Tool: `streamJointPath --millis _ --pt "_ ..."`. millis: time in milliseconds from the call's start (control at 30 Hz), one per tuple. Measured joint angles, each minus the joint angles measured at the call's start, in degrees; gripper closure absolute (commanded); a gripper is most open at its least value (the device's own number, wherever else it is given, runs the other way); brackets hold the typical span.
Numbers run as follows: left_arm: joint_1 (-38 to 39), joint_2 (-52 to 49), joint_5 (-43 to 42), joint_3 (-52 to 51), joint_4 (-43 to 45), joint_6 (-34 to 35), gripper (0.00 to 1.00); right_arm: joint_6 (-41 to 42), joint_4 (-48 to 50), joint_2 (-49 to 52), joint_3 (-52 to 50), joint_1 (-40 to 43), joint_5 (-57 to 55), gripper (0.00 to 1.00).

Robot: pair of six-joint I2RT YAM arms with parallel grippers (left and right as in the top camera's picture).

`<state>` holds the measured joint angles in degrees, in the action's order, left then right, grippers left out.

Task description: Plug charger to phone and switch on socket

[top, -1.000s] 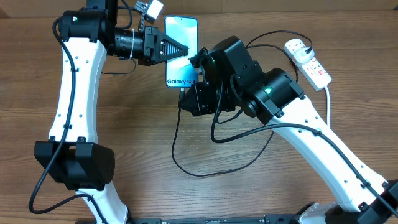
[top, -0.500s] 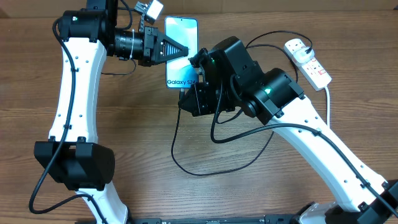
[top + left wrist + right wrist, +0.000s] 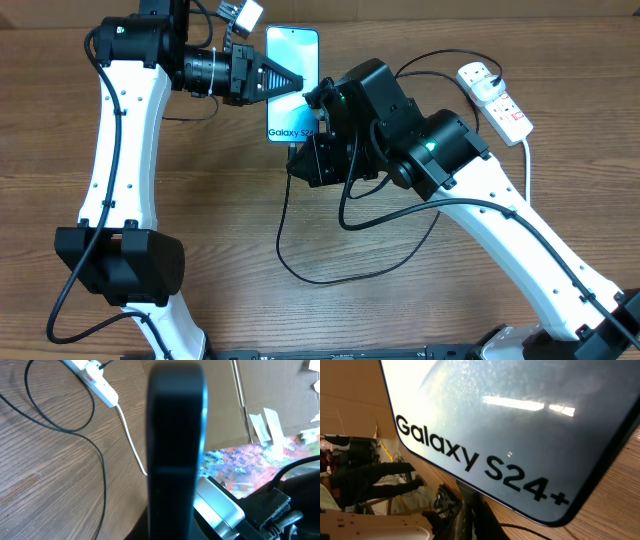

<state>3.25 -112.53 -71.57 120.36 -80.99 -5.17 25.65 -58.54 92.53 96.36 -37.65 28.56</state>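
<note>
The phone [image 3: 292, 60] is held up above the table with its screen lit and reading "Galaxy S24+"; it fills the right wrist view [image 3: 520, 420]. My left gripper [image 3: 298, 84] reaches in from the left, its fingers shut on the phone. My right gripper [image 3: 303, 150] is at the phone's near end, shut on the charger's plug, whose tip sticks out from the fingers [image 3: 485, 510]. The black charger cable [image 3: 330, 275] loops across the table to the socket [image 3: 495, 98], also in the left wrist view [image 3: 95, 382].
The socket's thick white cord [image 3: 527, 160] runs down behind my right arm and shows in the left wrist view [image 3: 130, 440]. A cardboard wall [image 3: 220, 400] stands behind the table's back edge. The cable loop lies on the wood in front of my right arm.
</note>
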Motion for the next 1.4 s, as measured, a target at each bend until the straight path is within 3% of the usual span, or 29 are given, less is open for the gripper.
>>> streamJointPath --millis 967,1067,1400 --pt "0.0 0.0 1.4 0.0 -2.6 -6.2 0.96 0.0 1.0 0.0 0.0 1.0 2.1 0.96" --pt "0.0 0.0 5.4 0.0 -0.7 -5.9 0.96 -0.1 0.4 0.0 0.0 1.7 1.6 0.88" --pt "-3.5 0.0 29.7 0.0 3.2 5.3 0.96 4.1 -1.5 1.0 0.0 4.4 -10.2 0.31"
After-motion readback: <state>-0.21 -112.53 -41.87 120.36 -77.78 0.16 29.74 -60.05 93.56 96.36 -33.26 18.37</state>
